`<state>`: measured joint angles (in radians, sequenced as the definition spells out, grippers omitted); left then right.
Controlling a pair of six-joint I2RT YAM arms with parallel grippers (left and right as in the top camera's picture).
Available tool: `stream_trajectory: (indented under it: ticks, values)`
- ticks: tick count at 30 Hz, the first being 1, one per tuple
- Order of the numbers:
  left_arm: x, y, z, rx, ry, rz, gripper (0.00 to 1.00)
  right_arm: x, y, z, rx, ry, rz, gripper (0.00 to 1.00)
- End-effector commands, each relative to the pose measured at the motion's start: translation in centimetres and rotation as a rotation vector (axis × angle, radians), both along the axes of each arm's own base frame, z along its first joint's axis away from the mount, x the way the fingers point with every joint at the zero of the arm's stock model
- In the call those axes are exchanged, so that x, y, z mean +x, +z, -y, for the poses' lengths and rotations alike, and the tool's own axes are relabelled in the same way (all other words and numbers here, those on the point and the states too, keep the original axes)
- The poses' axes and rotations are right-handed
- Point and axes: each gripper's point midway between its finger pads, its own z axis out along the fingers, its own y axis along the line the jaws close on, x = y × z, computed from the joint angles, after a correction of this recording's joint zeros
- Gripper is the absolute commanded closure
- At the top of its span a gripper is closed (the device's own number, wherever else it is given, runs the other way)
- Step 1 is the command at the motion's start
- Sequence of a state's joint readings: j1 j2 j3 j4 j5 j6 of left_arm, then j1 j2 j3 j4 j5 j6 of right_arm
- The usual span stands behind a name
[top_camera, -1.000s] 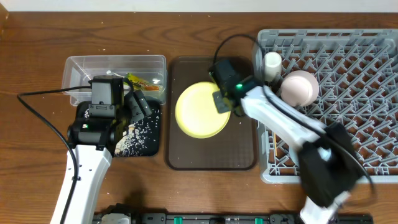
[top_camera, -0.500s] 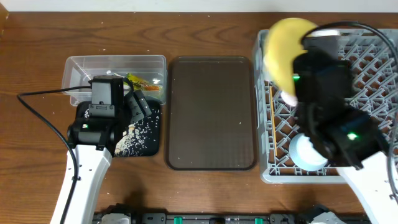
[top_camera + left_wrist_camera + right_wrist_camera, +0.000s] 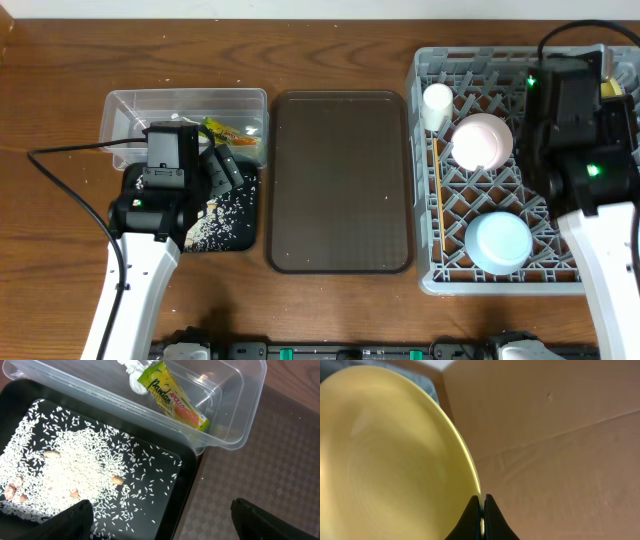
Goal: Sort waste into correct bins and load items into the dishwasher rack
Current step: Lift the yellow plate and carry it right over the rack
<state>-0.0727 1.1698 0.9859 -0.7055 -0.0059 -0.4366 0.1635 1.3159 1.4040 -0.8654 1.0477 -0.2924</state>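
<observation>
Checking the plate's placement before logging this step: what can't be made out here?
- Yellow plate: overhead, the right arm hides all but a sliver; right wrist view, frame edges crop it, so its rack slot is unknown.
- Left tool: left wrist, bottom edge crops its fingers' bases.
- Paper wad: left wrist, top edge crops it.

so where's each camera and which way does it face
overhead: above the table, straight down; left arm, right arm, dishwasher rack
left wrist: on left arm, facing down at rice in the black tray, snack wrapper in the clear tub; own jaws at bottom
right wrist: on right arm, facing along its jaws, shut on the yellow plate
shared by overhead and left wrist: wrapper, rice
</observation>
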Motion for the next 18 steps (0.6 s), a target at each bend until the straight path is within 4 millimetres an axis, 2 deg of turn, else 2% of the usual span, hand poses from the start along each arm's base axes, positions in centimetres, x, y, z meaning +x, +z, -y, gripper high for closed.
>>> stream_trajectory:
  ticks: [1,10,18]
  values:
    - [-0.1,-0.4,-0.2,0.010,-0.006,-0.010,0.09,0.6,-1.6,1.2,-0.023,-0.056,-0.063,0.99]
    - [-0.1,-0.4,-0.2,0.010,-0.006,-0.010,0.10,3.2,-6.5,0.8,-0.018,-0.048,-0.206,0.99]
    - [-0.1,-0.4,-0.2,0.010,-0.006,-0.010,0.10,4.8,-8.9,0.6,-0.018,-0.049,-0.248,0.99]
